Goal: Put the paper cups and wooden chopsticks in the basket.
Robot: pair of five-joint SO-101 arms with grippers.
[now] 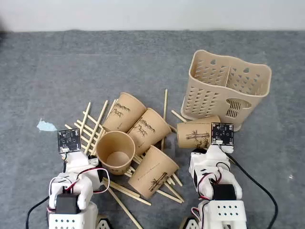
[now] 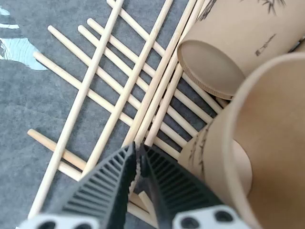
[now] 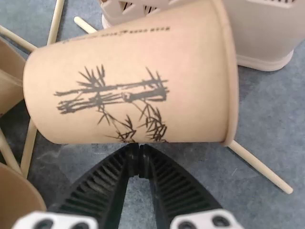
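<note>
Several brown paper cups with a bamboo print lie among scattered wooden chopsticks [image 1: 93, 125] on grey carpet. One cup [image 1: 116, 151] stands upright; another cup [image 1: 194, 135] lies on its side beside the beige slotted basket [image 1: 228, 89]. My left gripper [image 2: 138, 153] is shut and empty, low over the chopsticks [image 2: 119, 88], next to the upright cup [image 2: 267, 143]. My right gripper [image 3: 139, 150] is shut, its tips right at the wall of the lying cup [image 3: 133, 78], in front of the basket's base [image 3: 259, 33].
A scrap of light blue tape [image 1: 46, 126] lies on the carpet at the left. The carpet [image 1: 95, 62] behind the pile is bare up to the white wall. Both arm bases sit at the near edge.
</note>
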